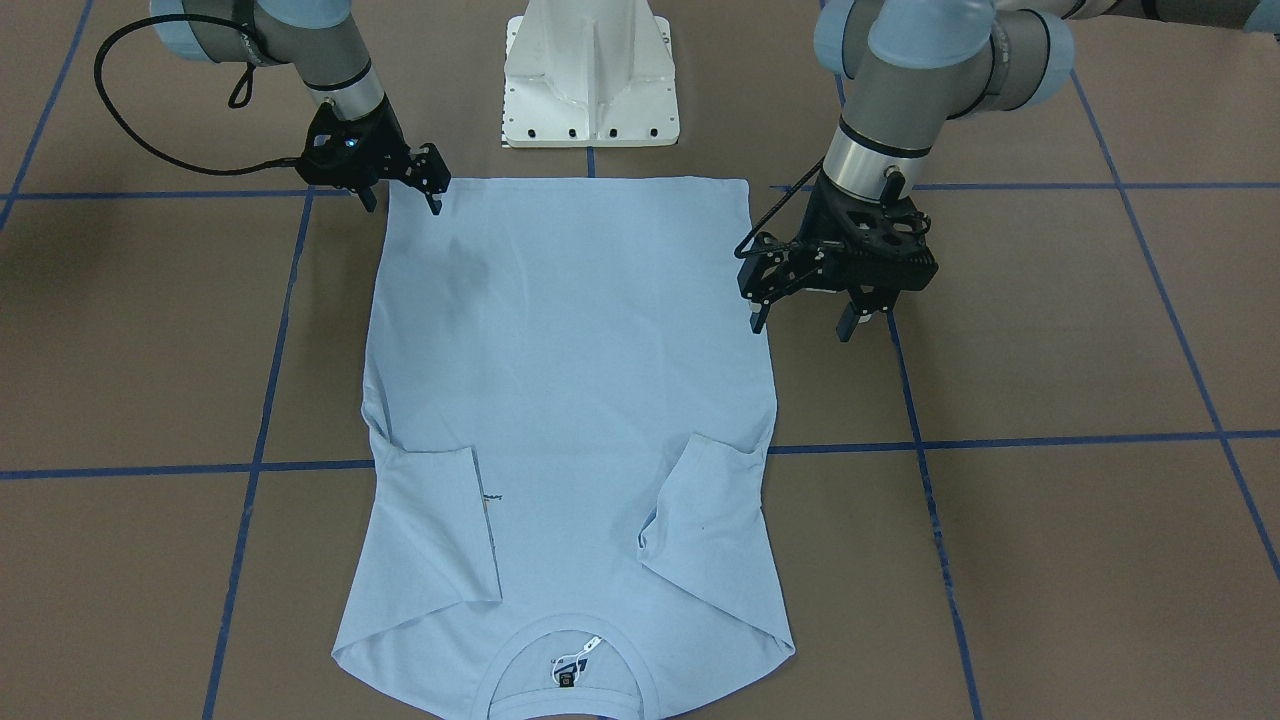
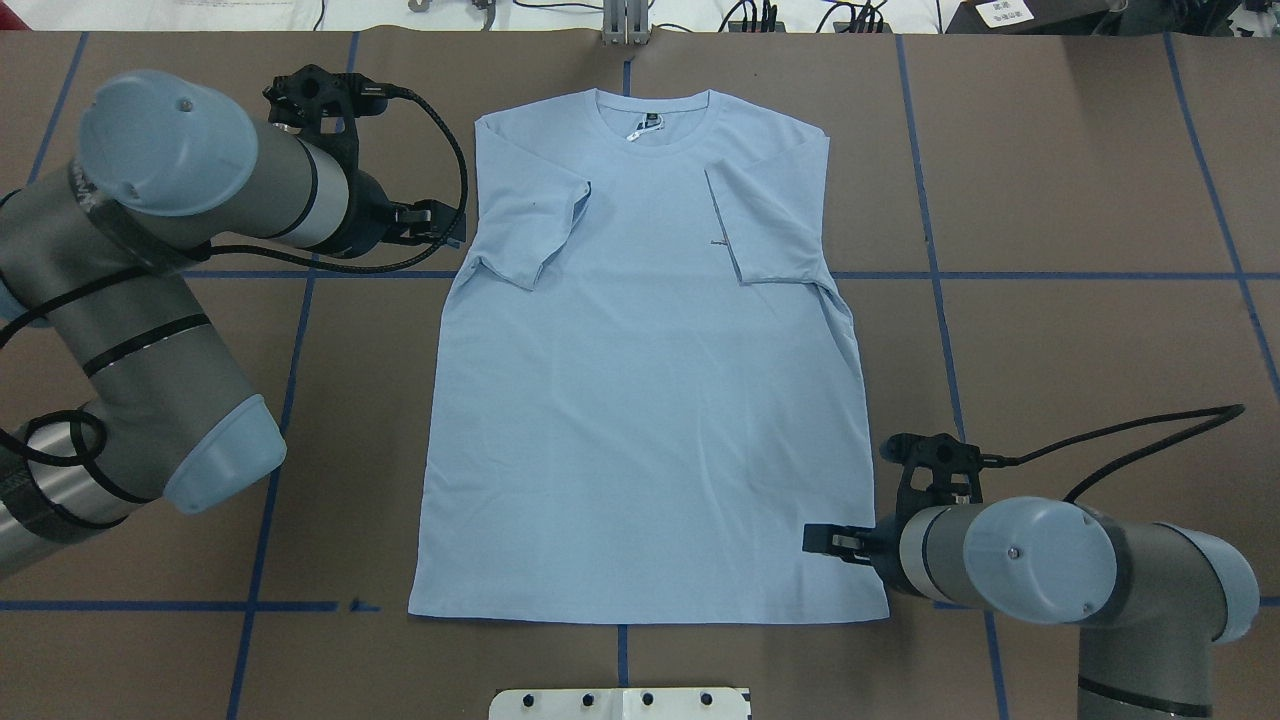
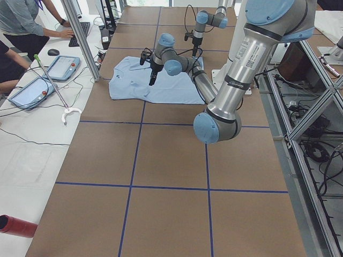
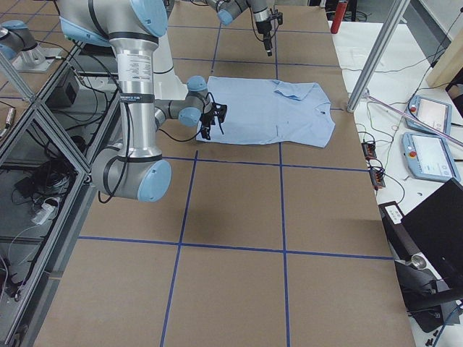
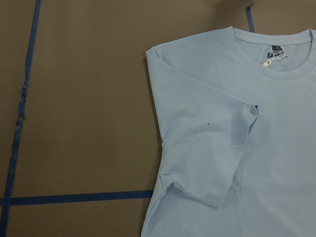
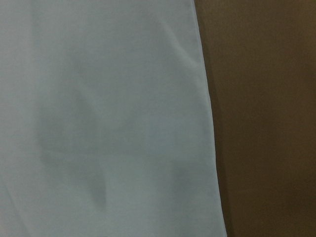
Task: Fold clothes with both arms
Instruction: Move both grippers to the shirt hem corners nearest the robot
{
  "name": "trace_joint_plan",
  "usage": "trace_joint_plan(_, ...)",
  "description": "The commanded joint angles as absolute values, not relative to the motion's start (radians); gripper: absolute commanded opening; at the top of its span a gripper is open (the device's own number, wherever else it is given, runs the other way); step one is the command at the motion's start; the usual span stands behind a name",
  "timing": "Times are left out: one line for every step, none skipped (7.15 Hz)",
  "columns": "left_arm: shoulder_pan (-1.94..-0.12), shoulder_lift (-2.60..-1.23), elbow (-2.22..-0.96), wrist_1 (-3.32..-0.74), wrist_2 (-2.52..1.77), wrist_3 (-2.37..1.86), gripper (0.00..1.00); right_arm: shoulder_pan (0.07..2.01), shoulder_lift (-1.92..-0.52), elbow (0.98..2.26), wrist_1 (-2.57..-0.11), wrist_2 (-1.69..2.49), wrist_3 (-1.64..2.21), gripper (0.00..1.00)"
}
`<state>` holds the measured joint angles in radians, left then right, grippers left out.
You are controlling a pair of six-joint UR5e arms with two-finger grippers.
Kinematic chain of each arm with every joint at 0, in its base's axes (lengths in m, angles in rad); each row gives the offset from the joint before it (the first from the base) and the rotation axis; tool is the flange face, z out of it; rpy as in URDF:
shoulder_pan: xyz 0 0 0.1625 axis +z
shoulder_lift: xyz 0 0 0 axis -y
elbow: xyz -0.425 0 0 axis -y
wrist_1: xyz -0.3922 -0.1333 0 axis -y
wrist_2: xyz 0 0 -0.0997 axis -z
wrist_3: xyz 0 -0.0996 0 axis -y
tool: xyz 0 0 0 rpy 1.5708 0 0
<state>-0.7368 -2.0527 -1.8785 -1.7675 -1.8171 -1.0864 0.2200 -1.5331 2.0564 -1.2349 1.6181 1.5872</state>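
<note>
- While both tools stand spread and empty, neither has any hold on the cloth. The left tool (image 1: 800, 328) hangs over the bench (image 1: 1050, 350) just outside the T-shirt's (image 1: 570, 380) side edge, level with the tucked sleeve in the overhead view. The right tool (image 1: 402, 205) is at the hem corner (image 2: 870, 610) nearest the robot.
- If the right tool closes where it is, its fingers straddle the very edge, so it may catch only the top layer, or nothing. I cannot tell whether it touches the fabric yet.
- Should the left tool come down beside the edge rather than over it, a fingertip could shove the side inward and bunch it.
- Because the two tools stand at diagonal points, one up by the sleeve and one at the hem, an uneven lift would likely skew the shirt.
- Both the left sleeve (image 2: 530, 225) and the right sleeve (image 2: 770, 225) lie folded in over the chest, so a quick lift might flip them open.
- Spread flat on the bench with its collar (image 2: 652, 115) away from the robot, the shirt could slide and wrinkle if it is dragged rather than lifted.
</note>
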Motion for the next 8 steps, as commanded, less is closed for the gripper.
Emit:
trace_joint_plan(-0.736,-2.045,-1.891,-1.769,-1.818,-1.088,1.0,0.184,-1.557,2.059,-1.235,1.611,1.598,1.0)
trace_joint_plan(-0.736,-2.045,-1.894,-1.767,-1.818,-1.088,1.0,0.184,-1.559,2.059,-1.236,1.615,1.597,0.96)
trace_joint_plan(-0.736,-2.043,-1.896,-1.767,-1.818,-1.088,1.0,0.183,-1.563,2.059,-1.236,1.626,1.597,0.9)
trace_joint_plan(-0.738,-2.043,-1.896,-1.767,-1.818,-1.088,1.0,0.183,-1.563,2.059,-1.236,1.638,1.598,0.75)
trace_joint_plan(-0.736,-2.043,-1.896,-1.769,-1.818,-1.088,1.0,0.183,-1.563,2.06,-1.236,1.649,1.597,0.59)
trace_joint_plan(-0.736,-2.043,-1.896,-1.769,-1.818,-1.088,1.0,0.183,-1.563,2.06,-1.236,1.655,1.597,0.46)
trace_joint_plan(-0.736,-2.043,-1.896,-1.769,-1.818,-1.088,1.0,0.175,-1.565,2.059,-1.236,1.657,1.597,0.43)
trace_joint_plan(-0.736,-2.043,-1.896,-1.769,-1.818,-1.086,1.0,0.173,-1.566,2.069,-1.239,1.661,1.597,0.43)
